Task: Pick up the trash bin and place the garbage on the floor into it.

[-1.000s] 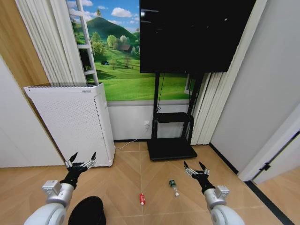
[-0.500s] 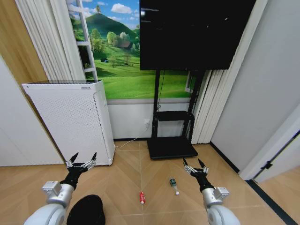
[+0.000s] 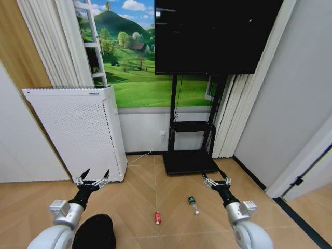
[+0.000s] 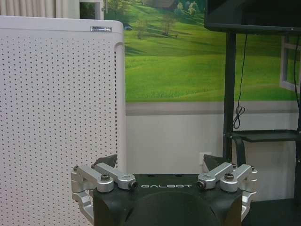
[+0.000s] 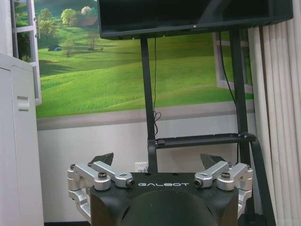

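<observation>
Head view gives me the bin (image 3: 96,232) low on the floor (image 3: 140,199) at the bottom edge, just beside my left arm, its dark mesh body partly cut off, so I cannot make out the rim clearly. I judge it light and a little springy, as fine mesh tends to be, with thin walls that would flex under a hard squeeze; the top rim looks like the sensible place to pinch, one finger inside and one outside. It seems to stand upright, long axis vertical and mouth up, though the view from above makes that hard to confirm. Out from it lies the can (image 3: 157,218), small and red, on its side with its long axis running roughly away from me; I expect it light, stiff and smooth, best gripped across the middle. Just beyond, toward my right arm, the bottle (image 3: 192,204) lies flat too, green end farther from me and pale cap end nearer. My left gripper (image 3: 93,179) hangs above and beyond the bin, jaws apart and empty. My right gripper (image 3: 217,181) hovers past the bottle, jaws apart as well.
</observation>
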